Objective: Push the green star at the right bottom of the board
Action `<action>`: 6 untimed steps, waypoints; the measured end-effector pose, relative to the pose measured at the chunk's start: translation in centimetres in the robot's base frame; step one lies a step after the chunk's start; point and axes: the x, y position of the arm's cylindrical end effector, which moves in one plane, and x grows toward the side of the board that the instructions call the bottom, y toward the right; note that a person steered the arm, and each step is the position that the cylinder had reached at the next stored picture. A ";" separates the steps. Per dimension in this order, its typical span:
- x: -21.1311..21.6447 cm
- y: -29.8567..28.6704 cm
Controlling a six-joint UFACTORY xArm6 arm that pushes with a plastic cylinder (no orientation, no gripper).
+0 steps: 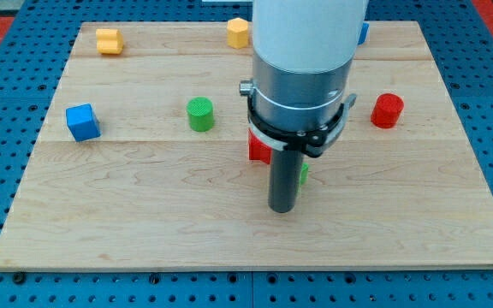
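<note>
My tip [282,207] rests on the wooden board [144,222] a little right of its middle. Only a small green sliver [304,174] shows just right of the rod, touching it; this is the green star, mostly hidden behind the rod. A red block [259,149] sits just above-left of the rod, partly hidden by the arm, its shape unclear.
A green cylinder [200,114] stands left of the arm. A blue cube [83,121] lies at the view's left. A red cylinder [388,110] is at the right. A yellow block [109,40] and an orange-yellow block [239,32] sit near the top edge. A blue block [363,32] peeks out behind the arm.
</note>
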 end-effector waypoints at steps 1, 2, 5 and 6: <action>-1.1 -5.8; -4.9 -4.7; -1.8 9.8; -0.4 9.7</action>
